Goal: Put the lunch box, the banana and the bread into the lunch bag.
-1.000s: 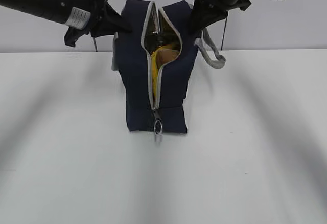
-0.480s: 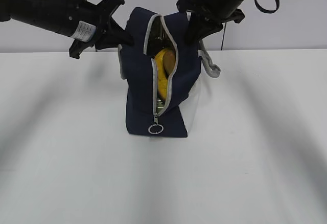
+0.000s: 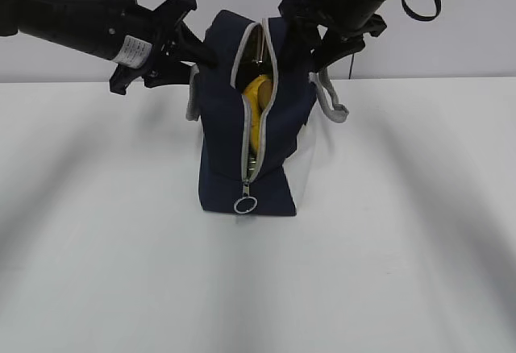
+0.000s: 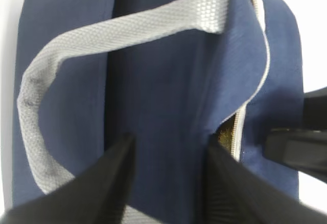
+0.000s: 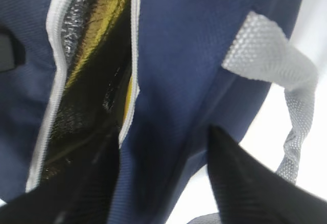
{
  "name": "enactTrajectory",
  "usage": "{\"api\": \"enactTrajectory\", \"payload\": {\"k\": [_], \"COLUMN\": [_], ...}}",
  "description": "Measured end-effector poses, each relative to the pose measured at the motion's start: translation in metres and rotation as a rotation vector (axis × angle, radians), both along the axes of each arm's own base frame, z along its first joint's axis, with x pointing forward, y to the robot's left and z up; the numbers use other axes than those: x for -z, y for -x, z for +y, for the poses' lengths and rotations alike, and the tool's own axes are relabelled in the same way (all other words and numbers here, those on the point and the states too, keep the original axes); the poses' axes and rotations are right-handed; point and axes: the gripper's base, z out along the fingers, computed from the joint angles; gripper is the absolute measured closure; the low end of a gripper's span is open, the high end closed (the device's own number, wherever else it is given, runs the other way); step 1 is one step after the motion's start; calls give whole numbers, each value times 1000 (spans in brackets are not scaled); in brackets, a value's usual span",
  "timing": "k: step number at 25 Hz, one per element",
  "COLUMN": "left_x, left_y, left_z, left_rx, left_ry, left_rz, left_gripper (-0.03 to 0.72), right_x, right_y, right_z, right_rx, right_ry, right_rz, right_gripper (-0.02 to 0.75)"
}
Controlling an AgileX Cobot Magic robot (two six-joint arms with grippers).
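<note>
The navy lunch bag (image 3: pixel 222 151) stands upright on the white table, its grey zipper open down the front to the ring pull (image 3: pixel 246 205). The yellow banana (image 3: pixel 256 105) shows through the gap. The bread shows beside it and the lunch box is hidden. My left gripper (image 3: pixel 196 53) is at the bag's top left edge. In the left wrist view the left gripper (image 4: pixel 171 178) is open, its fingers astride a fold of the lunch bag (image 4: pixel 168 106). My right gripper (image 3: pixel 310 45) is at the top right edge. In its wrist view the right gripper (image 5: pixel 163 178) is open over the bag's wall (image 5: pixel 194 65), beside the foil lining (image 5: pixel 87 81).
Grey strap handles hang at each side of the bag, the left strap (image 3: pixel 193 99) and the right strap (image 3: pixel 332 101). A white panel (image 3: pixel 305 168) shows on the bag's right side. The white table (image 3: pixel 403 248) stretches around the bag, with a pale wall behind.
Both grippers have gone from shut on the bag's top edges to open. The bag's mouth, held wide a second ago, has narrowed and the bag has settled on the table.
</note>
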Motion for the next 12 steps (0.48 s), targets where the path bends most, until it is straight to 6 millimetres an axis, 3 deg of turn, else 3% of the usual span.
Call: {"api": "enactTrajectory", "payload": {"k": [4,12], "left_x": [-2,-34], "left_y": [-1,13], "left_z": [9,33], "left_rx": [-3,35], "left_ry": [5,-42], "left_rz": [8,-48], "left_gripper": [312,295], "right_x": [-4,-63], "right_y": [1,32], "right_z": [-6,-14], "right_rx": [4,1], "right_ry": [67,95], "right_rz": [-30,-160], "right_gripper": [230,216]}}
